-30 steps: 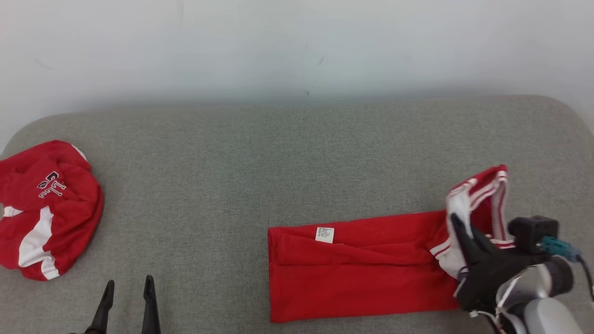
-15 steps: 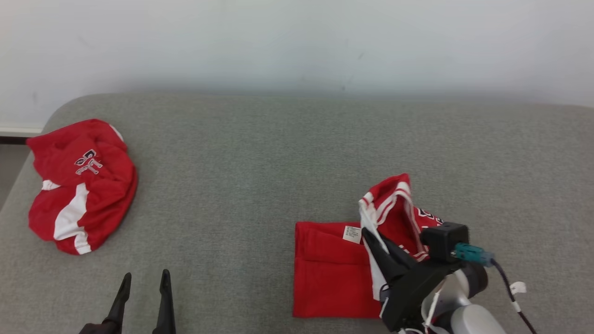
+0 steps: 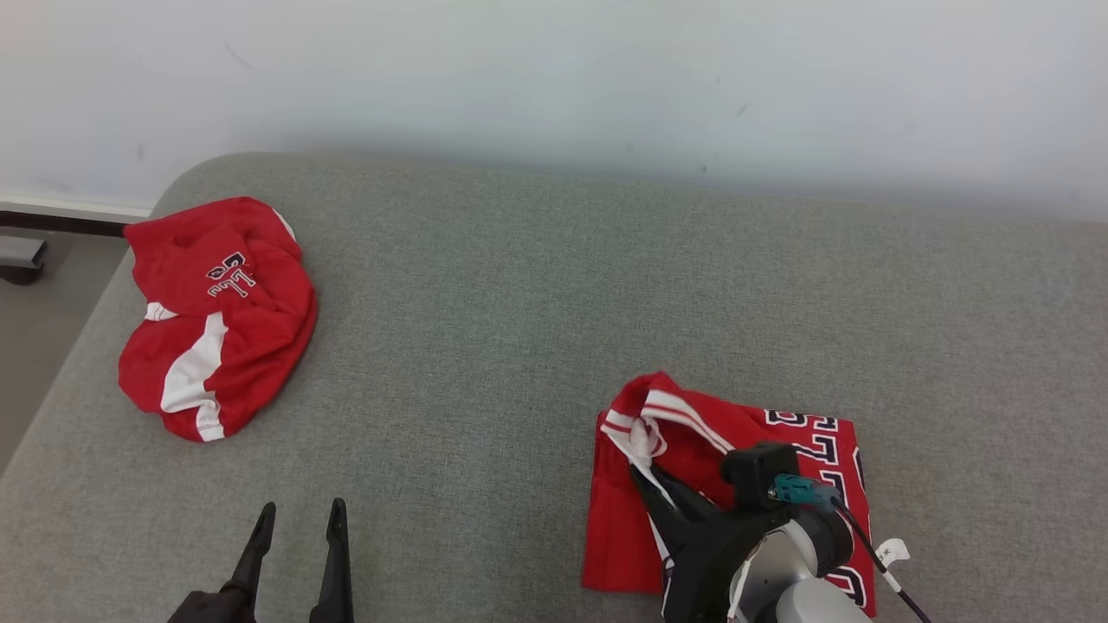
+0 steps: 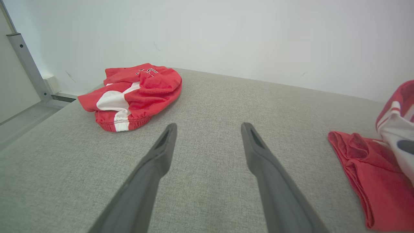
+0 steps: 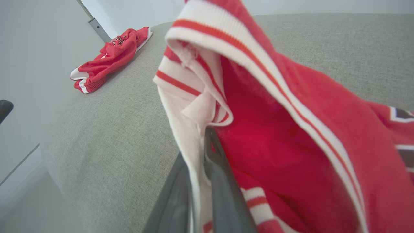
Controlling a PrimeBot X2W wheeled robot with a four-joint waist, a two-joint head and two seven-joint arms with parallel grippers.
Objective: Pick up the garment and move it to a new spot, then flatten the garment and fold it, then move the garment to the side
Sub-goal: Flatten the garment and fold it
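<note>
1. A big grey surface point(image 3: 519, 303) sits in front of a pale wall point(image 3: 554, 69).
2. The garment point(image 3: 744, 433) is a red top. It has white and red stripes along one edge and dark letters with white rims.
3. The garment lies on the surface at the near right side, folded over on itself.
4. The right gripper point(image 3: 642, 474) is at the left part of the garment. Its two dark fingers point(image 5: 223, 181) are pinched tight on the white striped edge, with thin white cloth between them.
5. That striped edge is lifted a little and makes a loose bump. The rest of the garment lies flat on the surface.
6. A small black box point(image 3: 762, 472) with a blue-green plug point(image 3: 792, 489) sits on the right wrist, over the garment.
7. The left gripper point(image 3: 302, 506) is at the near left side, over bare grey surface. Its fingers point(image 4: 155, 161) are spread wide and hold nothing.
8. A red heap point(image 3: 216, 320) of cloth with white patches and some letters lies crumpled near the far left corner of the surface. It is well apart from the garment and from both grippers.
9. Past the left edge of the surface there is a bit of floor point(image 3: 35, 363). A grey metal post point(image 4: 27, 61) stands by the wall.
</note>
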